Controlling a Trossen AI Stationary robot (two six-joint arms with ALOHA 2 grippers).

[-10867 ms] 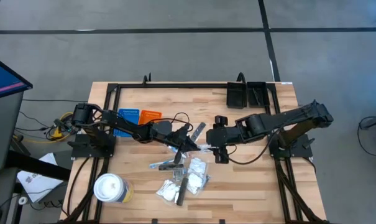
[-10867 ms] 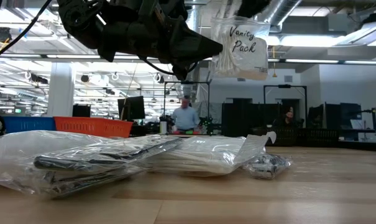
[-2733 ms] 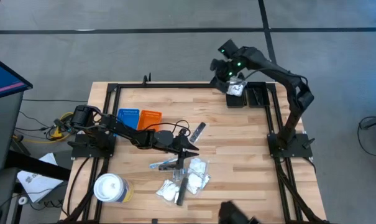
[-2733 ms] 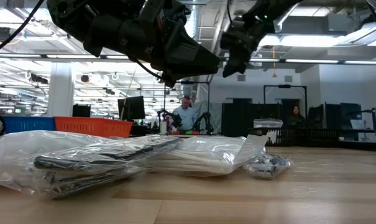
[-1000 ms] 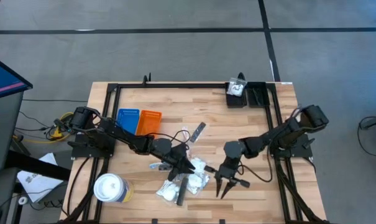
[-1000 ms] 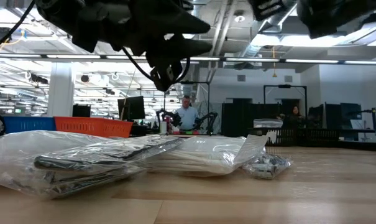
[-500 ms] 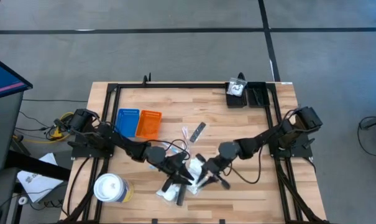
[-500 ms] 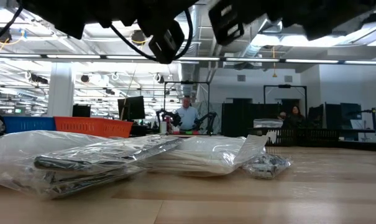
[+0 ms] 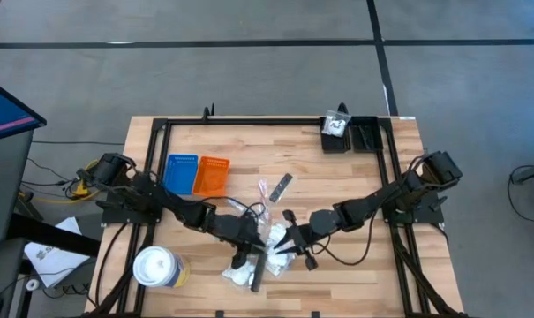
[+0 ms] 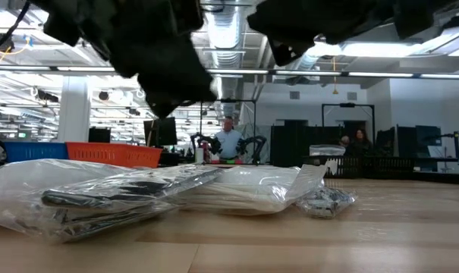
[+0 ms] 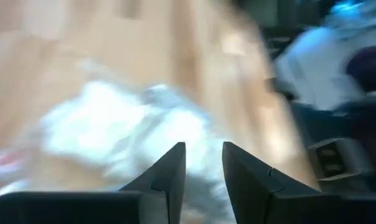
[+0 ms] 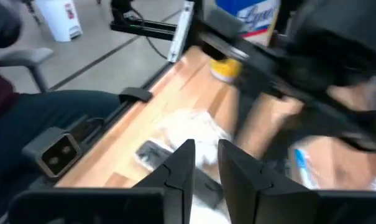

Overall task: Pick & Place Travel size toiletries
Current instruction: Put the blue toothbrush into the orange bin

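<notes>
The travel size toiletries lie in a heap [image 9: 271, 254] near the table's middle front: crinkly clear packets [image 10: 138, 193] with white contents and dark sticks. One packet and a dark stick [image 9: 277, 186] lie apart, farther back. My left gripper [image 9: 246, 259] hovers over the heap's left side, fingers a little apart [image 11: 203, 171], above a blurred white packet [image 11: 113, 121]. My right gripper [image 9: 286, 245] reaches in from the right, just over the heap's right side, with a narrow gap between its fingers [image 12: 205, 163]. Nothing is between either pair of fingers.
A black bin [image 9: 362, 134] at the far right corner holds a packet [image 9: 336, 126]. Blue [image 9: 180, 172] and orange [image 9: 214, 175] ribbed trays sit at the left. A big white lidded tub [image 9: 156, 266] stands on the table, by its near left corner. People show in the room behind.
My right gripper has swung from the bare wood right of the heap toward the table's left, turning from pointing at the near edge to pointing left at the heap. My left gripper has moved toward the near edge, over the heap. The heap has not moved.
</notes>
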